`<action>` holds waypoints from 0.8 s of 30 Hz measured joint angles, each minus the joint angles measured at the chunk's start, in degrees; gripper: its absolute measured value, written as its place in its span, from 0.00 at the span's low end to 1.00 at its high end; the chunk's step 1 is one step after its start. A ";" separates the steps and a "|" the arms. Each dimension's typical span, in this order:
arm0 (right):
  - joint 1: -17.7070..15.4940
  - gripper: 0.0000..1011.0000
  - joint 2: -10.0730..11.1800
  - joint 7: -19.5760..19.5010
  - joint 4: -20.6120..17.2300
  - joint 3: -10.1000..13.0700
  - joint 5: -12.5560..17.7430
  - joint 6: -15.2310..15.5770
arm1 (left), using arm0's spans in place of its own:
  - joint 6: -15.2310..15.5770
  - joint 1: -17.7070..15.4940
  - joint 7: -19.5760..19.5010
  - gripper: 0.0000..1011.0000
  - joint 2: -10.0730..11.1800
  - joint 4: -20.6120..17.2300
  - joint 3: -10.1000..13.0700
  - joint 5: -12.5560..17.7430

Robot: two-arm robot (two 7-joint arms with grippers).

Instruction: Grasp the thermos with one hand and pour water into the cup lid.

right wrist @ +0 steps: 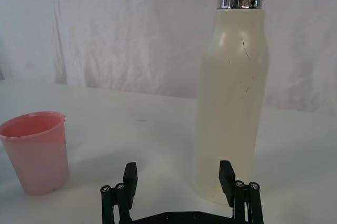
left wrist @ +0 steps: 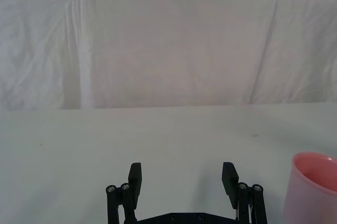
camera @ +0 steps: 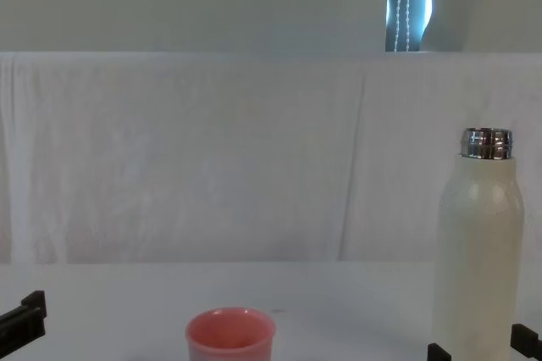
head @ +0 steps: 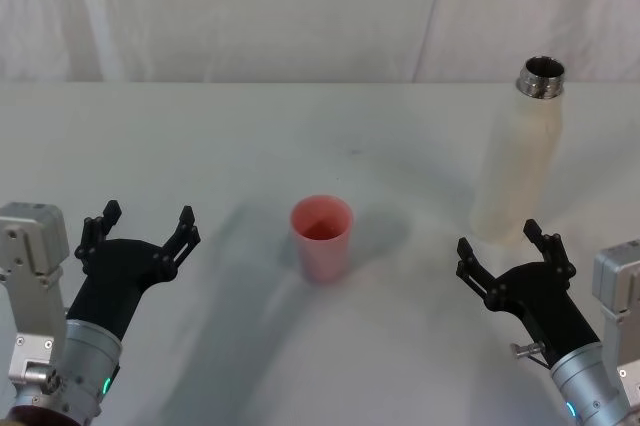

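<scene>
Right gripper (head: 506, 254) hovers low over the white table (head: 250, 146) with its black fingers spread apart, just in front of the thermos (head: 518, 161) and not touching it. That cream-white bottle stands upright at the table's right side, its chrome neck uncapped (the dark opening shows from above). From the right wrist, the thermos (right wrist: 231, 98) rises just beyond the parted fingertips (right wrist: 129, 176), nearer to one of them than to the other. Near the table's middle, well apart from the bottle, the pink cup lid (head: 322, 236) sits upright, mouth up. Left gripper (head: 143, 232) waits at the left, fingers likewise apart, holding nothing, with the cup lid (left wrist: 311, 187) off to its side.
</scene>
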 joint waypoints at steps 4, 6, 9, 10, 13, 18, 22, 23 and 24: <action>0.00 0.99 0.00 0.00 0.00 0.00 0.00 0.00 | 0.00 0.00 0.00 0.99 0.00 0.00 0.00 0.00; 0.00 0.99 0.00 0.00 0.00 0.00 0.00 0.00 | 0.00 0.00 0.00 0.99 0.00 0.00 0.00 0.00; 0.00 0.99 0.00 0.00 0.00 0.00 0.00 0.00 | 0.01 0.00 0.00 0.99 0.00 0.00 0.00 0.00; 0.00 0.99 0.00 0.00 0.00 0.00 0.00 0.00 | 0.01 0.00 0.00 0.99 0.00 0.00 0.00 0.00; 0.00 0.99 0.00 0.00 0.00 0.00 0.00 0.00 | 0.00 0.00 0.00 0.99 0.00 0.00 0.00 0.00; 0.00 0.99 0.00 0.00 0.00 0.00 0.00 0.00 | 0.00 0.00 0.00 0.99 0.00 0.00 0.00 0.00; 0.00 0.99 0.00 0.00 0.00 0.00 0.00 0.00 | 0.00 0.00 0.00 0.99 0.00 0.00 0.00 0.00; 0.00 0.99 0.00 0.00 0.00 0.00 0.00 0.00 | 0.00 0.00 0.00 0.99 0.00 0.00 0.00 0.00; 0.00 0.99 0.00 0.00 0.00 0.00 0.00 0.00 | 0.00 0.00 0.00 0.99 0.00 0.00 0.00 0.00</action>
